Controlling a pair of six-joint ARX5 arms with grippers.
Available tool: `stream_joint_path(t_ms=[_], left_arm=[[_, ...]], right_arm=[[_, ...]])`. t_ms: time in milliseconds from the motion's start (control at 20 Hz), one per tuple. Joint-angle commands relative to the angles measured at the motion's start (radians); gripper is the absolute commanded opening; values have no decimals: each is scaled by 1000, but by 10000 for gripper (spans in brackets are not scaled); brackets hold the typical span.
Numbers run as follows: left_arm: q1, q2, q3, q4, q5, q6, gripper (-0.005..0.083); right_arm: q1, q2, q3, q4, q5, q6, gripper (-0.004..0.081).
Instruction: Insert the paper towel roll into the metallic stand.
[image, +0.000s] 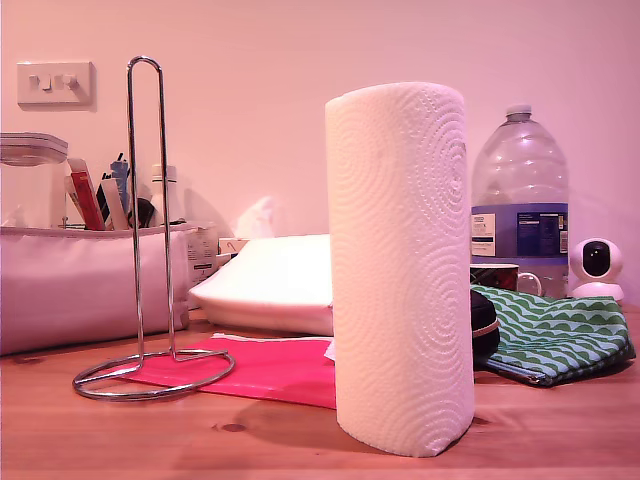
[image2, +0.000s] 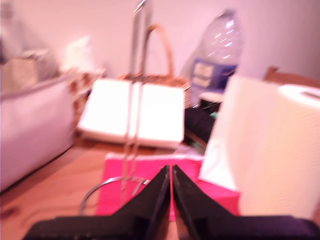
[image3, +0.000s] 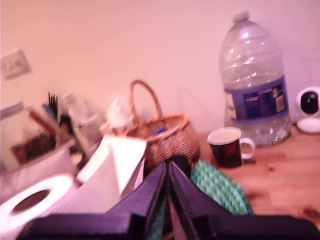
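Closed and empty, my first gripper (image2: 171, 172) faces the stand (image2: 136, 100) at twelve o'clock, the upright paper towel roll (image2: 270, 150) at two o'clock.

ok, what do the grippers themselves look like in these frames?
Only the wrist views show them. My first gripper has matte black, wedge-shaped fingers tapering to narrow tips. My second gripper looks identical. No cables or markings visible.

Embossed matt paper towel roll (image: 402, 270), shiny chrome metallic stand (image: 147, 230), wooden table (image: 120, 430).
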Motion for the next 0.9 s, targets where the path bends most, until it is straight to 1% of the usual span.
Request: stream_joint_path(t_ms=[0,100,200,300,400,500,600,650,700,750,850], left_arm=[[-30,-10,-5,-8,-11,1,-22],[-61,-4,-5,-39,-48,5,-22],[-77,27,-4,-51,-63,12,-22],[-95,84,-4,-51,-62,20,-22],[-110,153,-4,-45,-63,54,-22],[-120,223,-5,3,-58,73,-22],[-122,272,-4,69,-59,73,-21],[-122,290,-4,103,-60,72,-11],[-122,306,-4,136,-61,72,29],[-122,321,-4,163,-74,73,90],[-122,353,-4,206,-146,127,249]], right_arm=[[5,77,66,-109,-26,-41,-12],[5,152,147,-216,-67,-80,-12],[10,227,208,-285,-128,-107,-12],[24,290,253,-319,-176,-130,-12],[47,344,293,-341,-216,-201,-12],[71,401,333,-378,-238,-238,-12],[99,453,364,-402,-261,-238,-12],[114,478,377,-410,-265,-257,-12],[129,497,388,-414,-264,-270,-12],[141,515,396,-414,-264,-271,-12],[164,540,404,-409,-264,-272,-12]])
